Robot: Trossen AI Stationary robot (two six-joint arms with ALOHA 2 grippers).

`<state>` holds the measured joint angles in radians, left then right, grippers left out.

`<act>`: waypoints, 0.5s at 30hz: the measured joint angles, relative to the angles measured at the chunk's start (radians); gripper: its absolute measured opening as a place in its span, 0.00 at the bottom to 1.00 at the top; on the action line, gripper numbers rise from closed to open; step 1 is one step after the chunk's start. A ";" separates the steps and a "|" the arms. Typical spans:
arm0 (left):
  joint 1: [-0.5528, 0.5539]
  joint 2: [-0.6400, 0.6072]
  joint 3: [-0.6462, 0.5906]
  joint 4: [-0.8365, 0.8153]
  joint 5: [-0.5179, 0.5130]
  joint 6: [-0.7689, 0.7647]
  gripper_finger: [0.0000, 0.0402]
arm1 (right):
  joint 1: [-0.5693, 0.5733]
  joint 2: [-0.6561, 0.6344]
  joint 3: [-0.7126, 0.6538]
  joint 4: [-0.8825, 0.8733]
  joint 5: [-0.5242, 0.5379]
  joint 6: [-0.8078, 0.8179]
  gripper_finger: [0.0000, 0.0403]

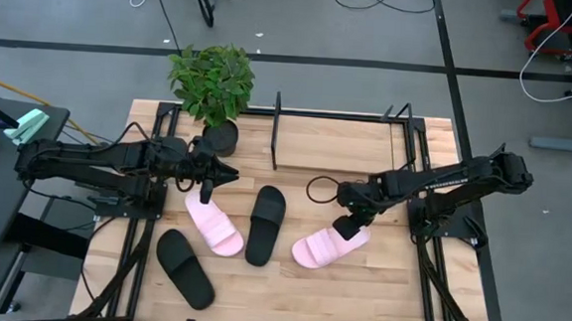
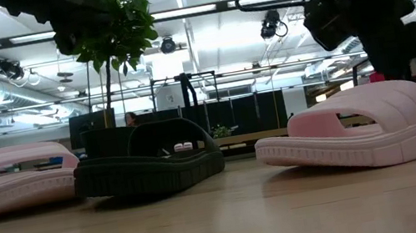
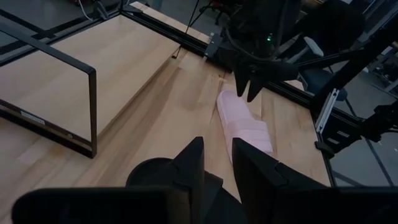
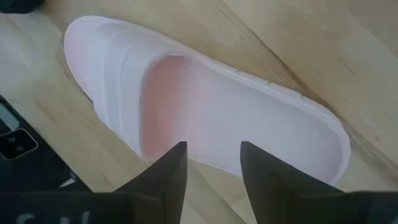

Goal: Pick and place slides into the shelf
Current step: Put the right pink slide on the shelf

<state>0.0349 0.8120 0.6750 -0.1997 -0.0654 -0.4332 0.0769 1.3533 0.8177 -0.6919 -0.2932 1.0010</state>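
Right up close, the right gripper point(image 4: 211, 163) hangs just over a pink slide point(image 4: 205, 112), and its two dark fingers point(image 4: 168, 171) have a small gap between them. They hold nothing. That pink slide point(image 1: 329, 246) lies flat on the wood, under the finger tips, with its middle below the jaws. From the low camera the gripper sits just above the strap, and I cannot tell if it touches.

Biggest of all is the wooden table point(image 1: 377, 296). On its far half stands the shelf point(image 1: 342, 144), with thin black end frames and a light wood base. No slide is in it.

Next is the left arm, reaching in from the side. Its left gripper point(image 1: 206, 188) is over the top end of the other pink slide point(image 1: 213, 224). The fingers point(image 3: 189, 168) are a small way apart and hold nothing.

A green plant point(image 1: 211, 81) in a dark pot stands at the back corner of the table.

One black slide point(image 1: 266, 223) lies between the two pink ones. The second black slide point(image 1: 185, 267) lies nearer the front edge, well apart from both grippers.
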 joint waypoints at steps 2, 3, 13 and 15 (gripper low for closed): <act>0.000 0.000 0.000 0.000 0.000 0.000 0.23 | 0.007 0.000 0.000 -0.012 0.017 -0.001 0.39; 0.000 0.000 0.000 0.000 0.000 0.000 0.23 | 0.010 0.000 0.000 -0.016 0.023 -0.001 0.39; 0.000 0.000 0.000 0.000 0.000 -0.001 0.20 | 0.013 0.000 0.000 -0.151 0.113 0.001 0.39; 0.000 0.000 0.000 0.000 0.000 -0.001 0.21 | 0.013 0.000 0.000 -0.189 0.138 0.001 0.39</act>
<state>0.0349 0.8120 0.6750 -0.1997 -0.0654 -0.4339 0.0902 1.3533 0.8177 -0.8808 -0.1552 1.0016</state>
